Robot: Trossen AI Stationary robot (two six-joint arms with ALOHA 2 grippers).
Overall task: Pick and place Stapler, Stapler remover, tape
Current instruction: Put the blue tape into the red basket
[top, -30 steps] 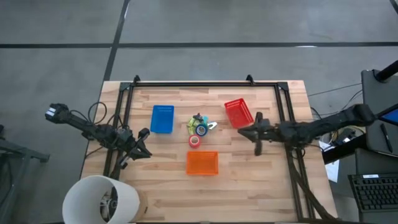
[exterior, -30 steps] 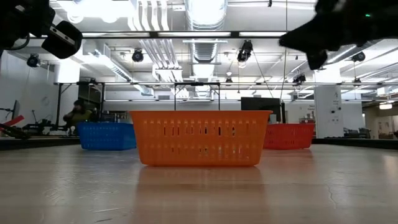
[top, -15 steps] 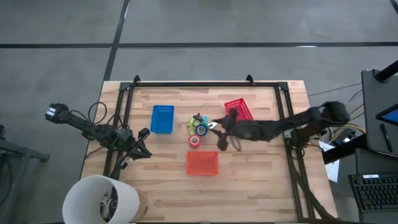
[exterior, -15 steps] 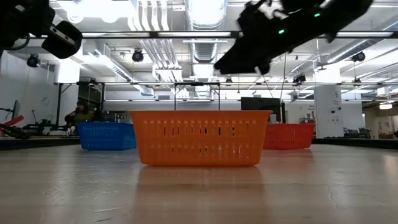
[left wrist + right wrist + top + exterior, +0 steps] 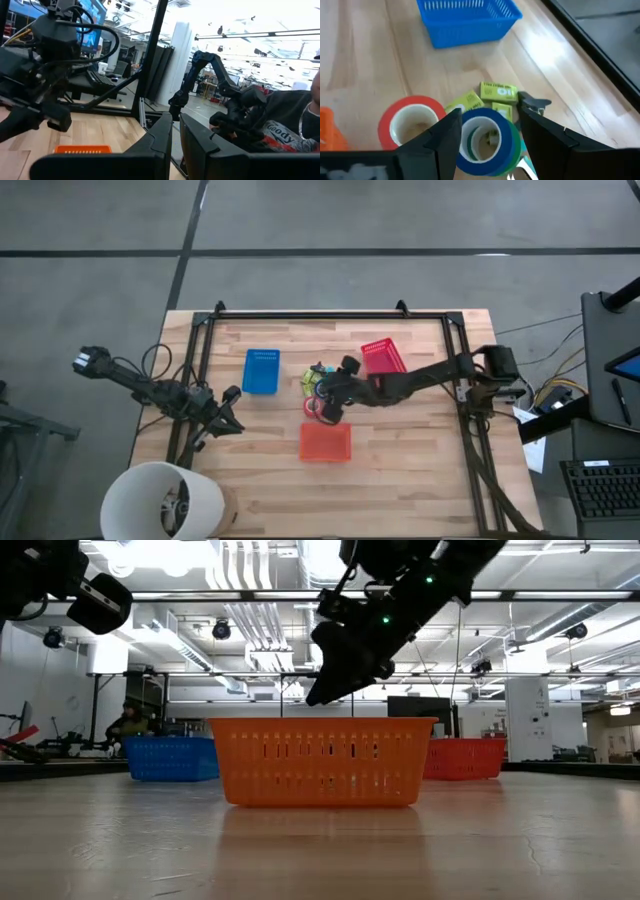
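A blue tape roll (image 5: pixel 485 135), a red one (image 5: pixel 412 127) and a green one (image 5: pixel 518 145) lie in a small pile at the table's middle (image 5: pixel 318 385). Yellow-green boxes (image 5: pixel 497 92) and a small dark tool (image 5: pixel 534 102) lie with them. My right gripper (image 5: pixel 490 114) is open above the pile, one finger on either side of the blue roll. In the low view it (image 5: pixel 320 688) hangs above the height of the orange bin's rim. My left gripper (image 5: pixel 228 418) waits shut near the table's left edge.
An orange bin (image 5: pixel 325 442) stands just near of the pile, a blue bin (image 5: pixel 261 370) to its left and a red bin (image 5: pixel 383 360) to its right. A black frame (image 5: pixel 330 314) runs along the far edge and sides. A white round tub (image 5: pixel 160 502) stands off the near left corner.
My right gripper has swept from the table's right side, near the red bin, toward the left and down. It now hangs over the tape pile. The pile and the bins have stayed in place.
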